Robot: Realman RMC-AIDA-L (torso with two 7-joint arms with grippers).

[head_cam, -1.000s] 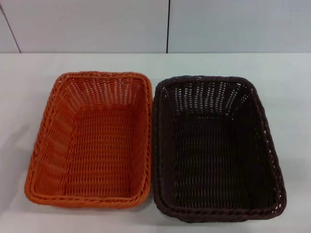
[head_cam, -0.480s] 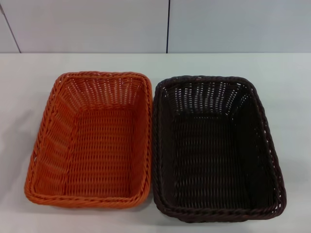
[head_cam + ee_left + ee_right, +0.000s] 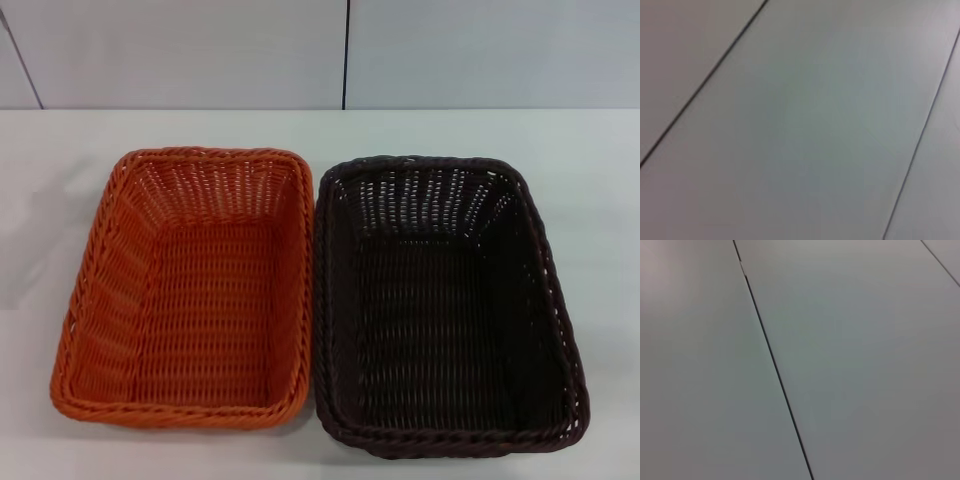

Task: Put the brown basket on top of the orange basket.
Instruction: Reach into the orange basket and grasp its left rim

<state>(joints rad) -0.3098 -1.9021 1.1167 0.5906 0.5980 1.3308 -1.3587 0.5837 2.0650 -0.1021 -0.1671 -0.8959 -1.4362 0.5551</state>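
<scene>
The orange basket (image 3: 190,290) sits on the white table on the left in the head view. The brown basket (image 3: 445,305) sits right beside it on the right, their long rims touching or nearly touching. Both are upright and empty. Neither gripper shows in any view. The left wrist view and the right wrist view show only pale wall panels with dark seams.
The white table (image 3: 590,160) runs back to a pale panelled wall (image 3: 200,50) with a dark vertical seam. Bare table lies behind the baskets and to their left and right.
The baskets have not moved. A faint shadow on the table left of the orange basket has shifted slightly.
</scene>
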